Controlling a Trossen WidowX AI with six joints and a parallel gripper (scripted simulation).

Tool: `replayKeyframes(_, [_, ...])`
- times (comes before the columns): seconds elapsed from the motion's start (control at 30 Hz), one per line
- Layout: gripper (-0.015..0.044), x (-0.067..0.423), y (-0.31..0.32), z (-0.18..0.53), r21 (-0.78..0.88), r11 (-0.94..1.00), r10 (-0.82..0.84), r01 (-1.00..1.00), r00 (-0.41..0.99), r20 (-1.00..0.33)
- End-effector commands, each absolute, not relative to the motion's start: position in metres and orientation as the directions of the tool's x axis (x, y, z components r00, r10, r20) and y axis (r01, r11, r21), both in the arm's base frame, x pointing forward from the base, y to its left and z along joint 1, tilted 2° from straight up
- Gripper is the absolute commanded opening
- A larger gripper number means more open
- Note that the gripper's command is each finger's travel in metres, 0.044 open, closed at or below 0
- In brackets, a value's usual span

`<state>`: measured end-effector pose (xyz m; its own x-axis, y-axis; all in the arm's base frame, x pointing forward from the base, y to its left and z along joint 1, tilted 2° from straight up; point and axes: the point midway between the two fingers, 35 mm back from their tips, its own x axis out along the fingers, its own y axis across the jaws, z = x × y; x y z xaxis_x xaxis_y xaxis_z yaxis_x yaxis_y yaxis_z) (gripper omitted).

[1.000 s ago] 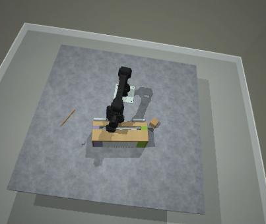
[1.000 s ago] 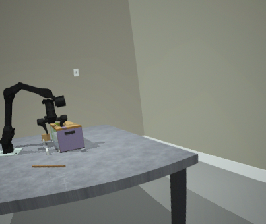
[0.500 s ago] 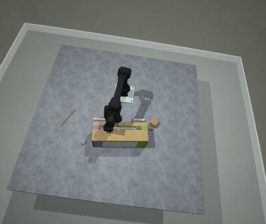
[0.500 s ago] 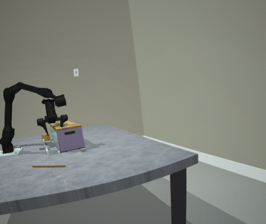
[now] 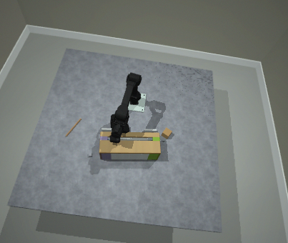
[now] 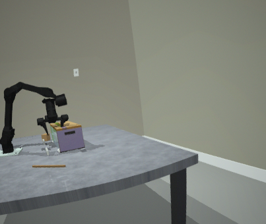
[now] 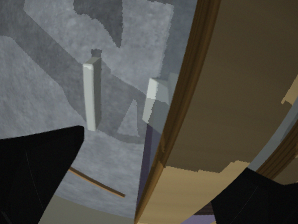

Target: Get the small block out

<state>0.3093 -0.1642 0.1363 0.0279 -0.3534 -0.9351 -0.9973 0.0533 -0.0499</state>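
Observation:
The small tan block [image 5: 166,133] [image 6: 45,137] lies on the table just off the green right end of the box. The box [image 5: 139,146] [image 6: 70,140] [image 7: 226,83] has a tan top, a purple end and a green end. My gripper [image 5: 114,139] [image 6: 52,122] [image 7: 144,144] is open and empty. It hangs just above the purple left end of the box top, far from the block. In the wrist view its two black fingers straddle the box's top edge, and the block is out of that view.
A thin brown stick [image 5: 73,127] [image 6: 49,166] [image 7: 96,184] lies on the grey table [image 5: 53,161] left of the box. The arm's base plate [image 5: 139,105] [image 6: 7,153] sits behind the box. Two pale posts [image 7: 88,96] stand by the box's back side.

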Motion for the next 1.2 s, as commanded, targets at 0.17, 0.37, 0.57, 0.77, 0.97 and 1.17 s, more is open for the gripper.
replayKeyframes(0.17, [0.0400, 0.305, -0.162, 0.192, -0.055, 0.056, -0.359, -0.997, 0.031, -0.933])
replayKeyframes(0.37, [0.0400, 0.307, -0.163, 0.187, -0.061, 0.050, -0.358, -0.997, 0.039, -0.933])
replayKeyframes(0.57, [0.0374, 0.307, -0.165, 0.188, -0.075, 0.069, -0.357, -0.995, 0.046, -0.933])
replayKeyframes(0.77, [0.0285, 0.298, -0.180, 0.194, -0.276, 0.579, -0.312, -0.767, 0.104, -0.944])
replayKeyframes(0.97, [0.0285, 0.292, -0.187, 0.193, -0.284, 0.930, -0.256, -0.233, 0.145, -0.956])
replayKeyframes(1.17, [0.0285, 0.287, -0.194, 0.192, -0.118, 0.915, -0.204, 0.386, 0.192, -0.960])
